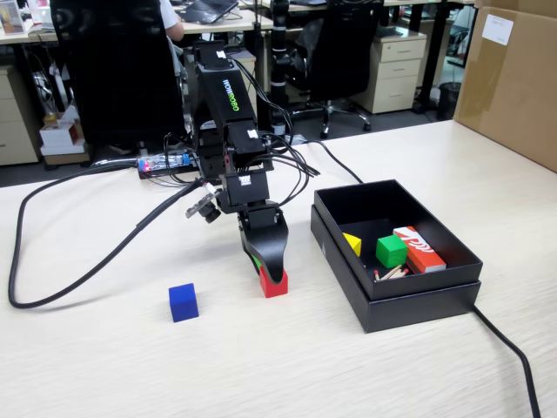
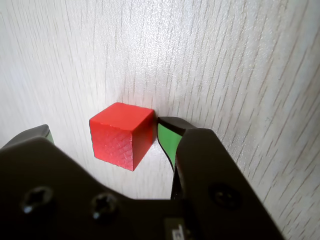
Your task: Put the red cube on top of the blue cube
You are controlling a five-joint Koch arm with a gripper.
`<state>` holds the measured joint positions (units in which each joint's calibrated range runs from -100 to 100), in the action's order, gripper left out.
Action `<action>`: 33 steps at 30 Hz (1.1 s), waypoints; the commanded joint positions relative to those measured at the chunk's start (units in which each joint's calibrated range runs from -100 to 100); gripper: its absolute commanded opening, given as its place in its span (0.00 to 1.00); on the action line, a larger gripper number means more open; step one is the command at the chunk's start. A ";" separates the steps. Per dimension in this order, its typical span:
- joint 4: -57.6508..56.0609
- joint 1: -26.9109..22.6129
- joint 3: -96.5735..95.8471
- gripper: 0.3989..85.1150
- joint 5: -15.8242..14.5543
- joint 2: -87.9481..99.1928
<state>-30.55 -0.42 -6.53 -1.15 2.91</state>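
Gripper (image 2: 107, 137) is straddling the red cube (image 2: 120, 135) at frame centre, jaws parted, not yet clamping; closing comes next, then carrying to the blue cube (image 1: 183, 302) lower left.

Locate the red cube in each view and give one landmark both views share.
Fixed view: the red cube sits on the table, below centre, under the gripper, right of the blue cube and left of the black box.
Wrist view: the red cube lies at centre-left, between the gripper's open jaws.
Shared landmark: the green-lined gripper jaw beside the cube, with the pale wood-grain table beneath.
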 commanded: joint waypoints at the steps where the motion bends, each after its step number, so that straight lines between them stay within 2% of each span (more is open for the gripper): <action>1: 0.44 -0.10 2.45 0.47 0.39 0.13; 7: 0.44 -0.29 2.45 0.33 0.78 0.01; 11: 0.44 -0.49 2.54 0.33 0.93 -0.10; 15: 1.04 -0.44 2.81 0.17 0.88 -0.33; 22: 1.22 -0.39 2.72 0.15 0.88 -0.68; 25: 1.30 -0.15 3.17 0.04 0.73 -0.10; 33: 0.35 0.29 1.90 0.04 0.88 3.91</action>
<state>-29.31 -0.27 -4.88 -0.61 3.56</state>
